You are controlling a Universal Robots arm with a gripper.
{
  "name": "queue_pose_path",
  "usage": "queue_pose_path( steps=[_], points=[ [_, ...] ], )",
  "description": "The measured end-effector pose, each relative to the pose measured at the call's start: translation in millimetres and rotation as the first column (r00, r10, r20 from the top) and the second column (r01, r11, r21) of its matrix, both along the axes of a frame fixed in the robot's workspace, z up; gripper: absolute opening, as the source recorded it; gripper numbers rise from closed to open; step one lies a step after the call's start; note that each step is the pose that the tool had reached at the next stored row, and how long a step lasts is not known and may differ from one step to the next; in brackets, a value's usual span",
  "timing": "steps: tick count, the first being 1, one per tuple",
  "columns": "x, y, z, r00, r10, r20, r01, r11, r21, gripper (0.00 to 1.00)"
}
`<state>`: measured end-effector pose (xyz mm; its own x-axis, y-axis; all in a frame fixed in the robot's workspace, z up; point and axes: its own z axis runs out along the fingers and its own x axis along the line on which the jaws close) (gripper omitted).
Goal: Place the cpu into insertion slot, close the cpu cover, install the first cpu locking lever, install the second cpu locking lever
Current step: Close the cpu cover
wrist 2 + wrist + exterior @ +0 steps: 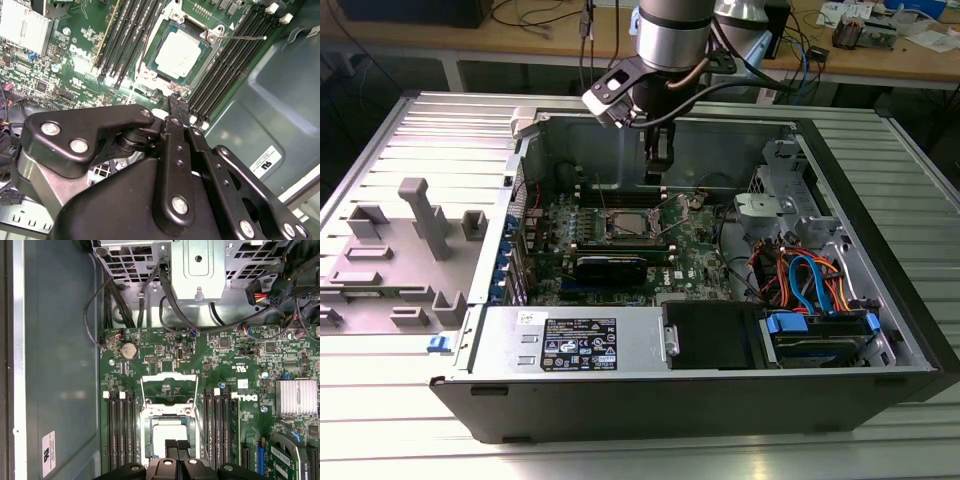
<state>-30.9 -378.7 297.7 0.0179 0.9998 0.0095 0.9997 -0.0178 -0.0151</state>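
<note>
cpu (178,50) in insertion slot (146,436), cpu cover (167,376) open

The case (720,400) lies on the desk (380,420), with a jig (420,215) beside it at the exterior view's left. Inside, the board (225,350) lies flat. The power unit (580,340) sits between the board and the case's near wall, and the drives (815,335) are at the exterior view's right. The slot (148,430) lies between two banks of memory slots (120,430), and the cpu (167,432) lies in it. The cover (167,377) stands open on the slot's side toward the drive cage (200,270). The tool (176,445) hangs over the board, just beside the cpu.
</note>
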Motion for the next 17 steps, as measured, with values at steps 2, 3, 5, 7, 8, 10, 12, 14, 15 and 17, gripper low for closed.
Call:
queue_pose_path(
  steps=[2, 3, 5, 7, 8, 10, 12, 14, 15, 17],
  points=[
    [1.4, 0.0, 0.0, 1.0, 0.0, 0.0, 0.0, 1.0, 0.0001, 0.11],
    [2.5, 0.0, 0.0, 1.0, 0.0, 0.0, 0.0, 1.0, 0.0002, 0.11],
    [3.5, 0.0, 0.0, 1.0, 0.0, 0.0001, 0.0, 1.0, 0.0003, 0.11],
    [4.4, 0.0, 0.0, 1.0, 0.0, 0.0, 0.0, 1.0, 0.0003, 0.11],
    [4.8, 0.0, 0.0, 1.0, 0.0, 0.0001, 0.0, 1.0, 0.0004, 0.11],
    [5.3, 0.0, 0.0, 1.0, 0.0, 0.0, 0.0, 1.0, 0.0004, 0.11],
    [6.1, 0.0, 0.0, 1.0, 0.0, 0.0, 0.0, 1.0, 0.0005, 0.11],
    [6.5, 0.0, 0.0, 1.0, 0.0, 0.0001, 0.0, 1.0, 0.0006, 0.11],
    [6.6, 0.0, 0.4, 1.0, 0.0, 0.0, 0.0, 1.0, 0.0007, 0.11],
    [6.5, 0.0, 6.0, 1.0, 0.0, 0.0, 0.0, 1.0, 0.0006, 0.11]
  ],
)
